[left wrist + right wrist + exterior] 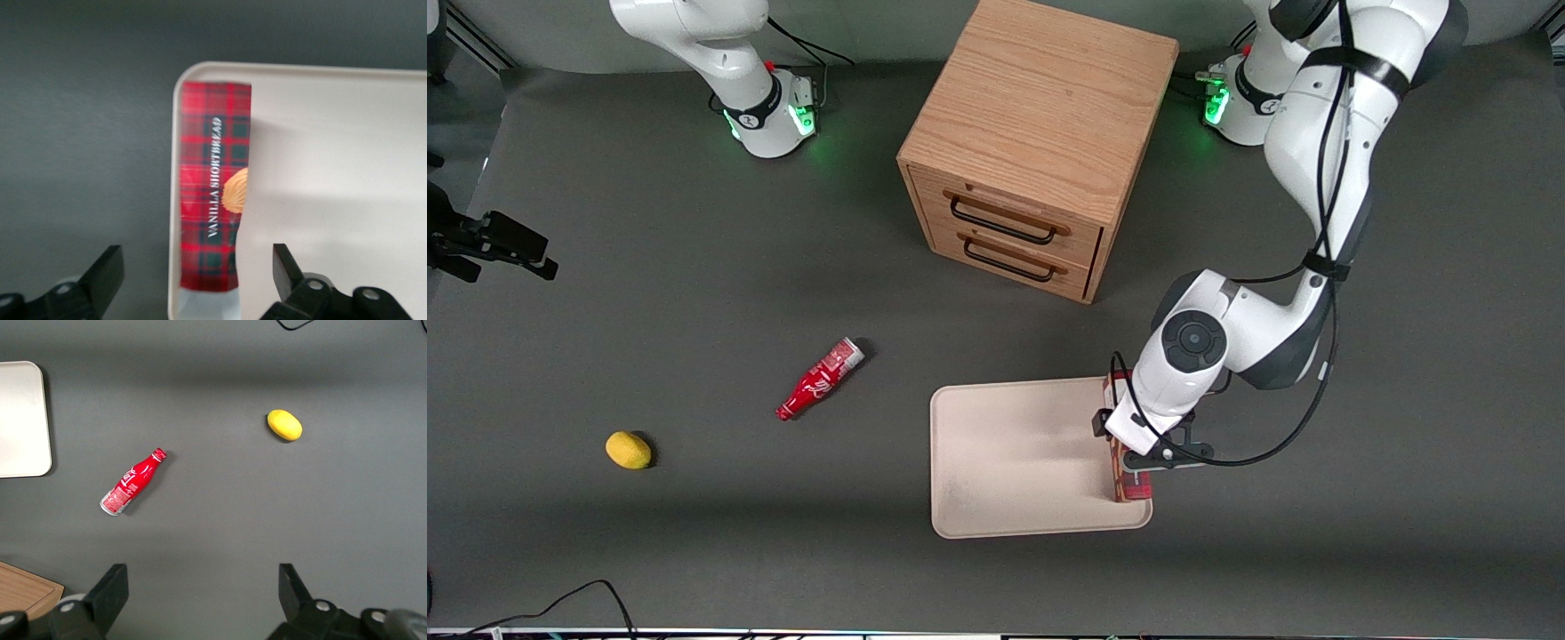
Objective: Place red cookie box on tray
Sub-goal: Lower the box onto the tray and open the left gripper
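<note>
Left wrist view: the gripper (pixel 193 283) hangs straight over the red cookie box (pixel 212 193), its two black fingers (pixel 107 273) spread wide with open air on both sides, touching nothing. The box lies flat inside the tray (pixel 347 147), pressed along one short rim, a cookie picture and white lettering facing up.

The box looks delivered, so the step in hand is likely the release and retreat. Doing it well means rising straight up with the fingers kept apart, so neither tip clips the carton or the tray's rim and drags it askew.

From the front, the gripper (pixel 1152 455) sits above the tray's edge toward the working arm's end of the table, nearer the camera than the wooden drawer cabinet (pixel 1040 147). The arm reaches down from high up, folds at the elbow, and points its wrist vertically at the tray.

Well apart, toward the parked arm's end, lie a red soda bottle (pixel 820 379) and a yellow lemon (pixel 629 450).
</note>
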You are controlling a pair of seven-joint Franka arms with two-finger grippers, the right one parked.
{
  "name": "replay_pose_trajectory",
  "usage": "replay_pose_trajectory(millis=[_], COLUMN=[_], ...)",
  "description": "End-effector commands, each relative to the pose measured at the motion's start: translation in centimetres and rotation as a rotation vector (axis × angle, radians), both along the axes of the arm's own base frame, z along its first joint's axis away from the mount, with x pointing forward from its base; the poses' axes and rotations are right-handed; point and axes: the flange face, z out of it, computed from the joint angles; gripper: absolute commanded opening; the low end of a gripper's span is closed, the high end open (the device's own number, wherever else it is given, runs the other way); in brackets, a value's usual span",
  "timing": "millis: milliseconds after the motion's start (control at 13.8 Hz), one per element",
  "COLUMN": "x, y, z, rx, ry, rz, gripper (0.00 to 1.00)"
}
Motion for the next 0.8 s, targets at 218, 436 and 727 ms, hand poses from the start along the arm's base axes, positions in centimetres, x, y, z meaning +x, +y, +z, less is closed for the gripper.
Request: replay_pose_trajectory(millis=[218, 436, 727], x=[-2.2, -4.4, -7.8], y=[3.4, 7.3, 16.4], z=[15.6, 23.0, 31.5], rx=[0.007, 0.042, 0.035], ry=[0.018, 0.028, 0.094], rz=[0.094, 0.128, 0.074], gripper=[1.00, 1.00, 1.00])
